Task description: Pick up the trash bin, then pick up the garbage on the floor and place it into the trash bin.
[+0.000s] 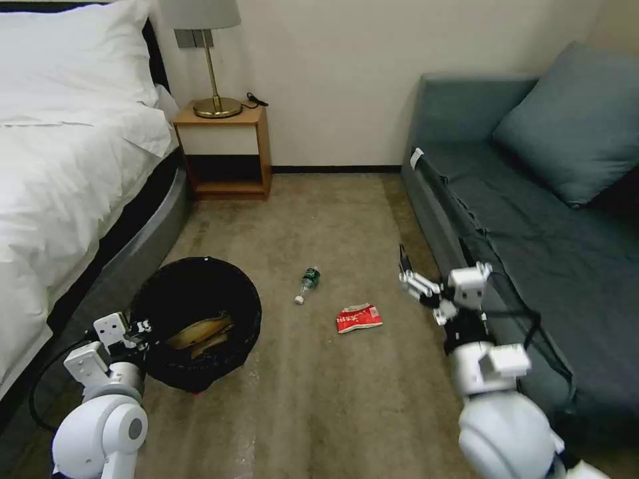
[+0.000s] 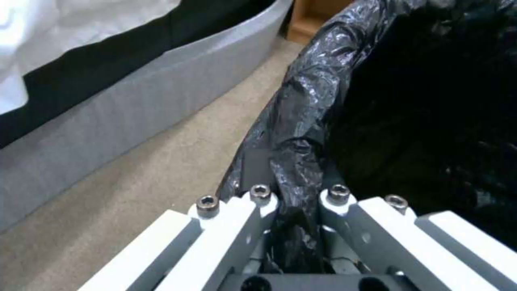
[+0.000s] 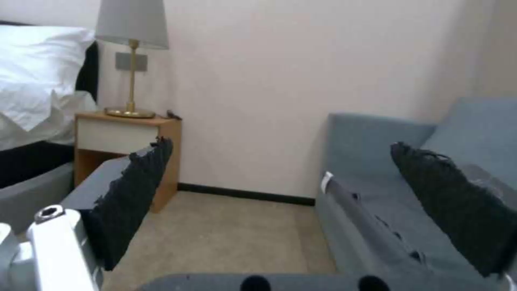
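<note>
Floor room: a carpet [image 1: 346, 219] corridor is bounded by the bed [image 1: 60, 173] on the left, the sofa [image 1: 532, 219] on the right and the nightstand [image 1: 226, 150] by the far wall; open carpet is left down the middle.
Trash bin [image 1: 193, 319]: a round black bin with a crinkled black liner is seen close beside the bed frame, on the left of the corridor; brown paper bag [image 1: 200, 332] lies inside it.
Left gripper [image 2: 296, 202]: its jaws are clamped on the bin's lined rim at the near left side.
Right gripper [image 1: 406, 273]: it is held above the carpet next to the sofa's front edge, jaws spread apart and holding nothing.
Bottle [image 1: 308, 283]: a clear, green-labelled bottle with a white cap lies on its side mid-corridor.
Snack packet [image 1: 358, 318]: a red-white packet lies flat on the carpet, near the bottle, between bin and right gripper.
</note>
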`<state>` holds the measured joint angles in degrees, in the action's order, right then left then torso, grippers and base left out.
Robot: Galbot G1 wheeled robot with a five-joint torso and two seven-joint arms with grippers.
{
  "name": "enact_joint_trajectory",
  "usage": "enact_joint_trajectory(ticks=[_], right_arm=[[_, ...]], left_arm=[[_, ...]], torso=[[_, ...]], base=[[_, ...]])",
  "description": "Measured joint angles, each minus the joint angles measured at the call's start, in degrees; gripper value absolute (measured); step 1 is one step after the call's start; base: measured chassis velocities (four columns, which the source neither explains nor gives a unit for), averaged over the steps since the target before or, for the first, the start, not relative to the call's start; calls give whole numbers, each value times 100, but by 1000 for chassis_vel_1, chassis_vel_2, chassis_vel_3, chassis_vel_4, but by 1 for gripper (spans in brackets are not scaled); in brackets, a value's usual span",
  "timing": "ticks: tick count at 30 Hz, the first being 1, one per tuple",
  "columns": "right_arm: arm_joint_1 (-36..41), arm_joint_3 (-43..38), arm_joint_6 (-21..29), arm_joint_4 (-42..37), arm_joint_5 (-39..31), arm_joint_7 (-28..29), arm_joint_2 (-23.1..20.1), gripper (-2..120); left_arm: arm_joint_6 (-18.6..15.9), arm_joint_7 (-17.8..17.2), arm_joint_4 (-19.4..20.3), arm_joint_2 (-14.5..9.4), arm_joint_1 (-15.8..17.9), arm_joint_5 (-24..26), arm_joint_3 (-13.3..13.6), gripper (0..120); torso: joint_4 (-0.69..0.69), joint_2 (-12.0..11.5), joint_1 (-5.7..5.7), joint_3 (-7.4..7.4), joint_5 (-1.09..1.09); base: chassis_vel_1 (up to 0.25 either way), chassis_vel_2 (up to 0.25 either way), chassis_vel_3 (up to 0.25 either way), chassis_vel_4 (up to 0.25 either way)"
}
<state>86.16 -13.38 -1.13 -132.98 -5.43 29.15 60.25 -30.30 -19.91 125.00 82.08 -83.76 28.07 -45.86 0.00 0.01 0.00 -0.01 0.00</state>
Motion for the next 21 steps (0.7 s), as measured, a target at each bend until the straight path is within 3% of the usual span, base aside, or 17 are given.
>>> enact_joint_trajectory(ticks=[2, 7, 15, 21], right_arm=[[245, 34, -152, 20, 252, -28, 379, 100], [409, 133, -346, 135, 455, -51, 767, 100], [520, 188, -463, 197, 581, -62, 1010, 100], [490, 211, -469, 258, 592, -63, 1069, 100]], left_arm=[[0, -4, 0, 23, -15, -31, -13, 3], [0, -7, 0, 24, -15, -35, -30, 3], [11, -11, -5, 53, -11, -31, -41, 3], [16, -12, -42, 39, 9, -19, -45, 3]], torso=[[0, 0, 0, 0, -2], [0, 0, 0, 0, -1], [0, 0, 0, 0, -1], [0, -1, 0, 1, -1]], base=[[0, 0, 0, 0], [0, 0, 0, 0], [-30, 27, 35, -27], [-159, 141, 146, -153]])
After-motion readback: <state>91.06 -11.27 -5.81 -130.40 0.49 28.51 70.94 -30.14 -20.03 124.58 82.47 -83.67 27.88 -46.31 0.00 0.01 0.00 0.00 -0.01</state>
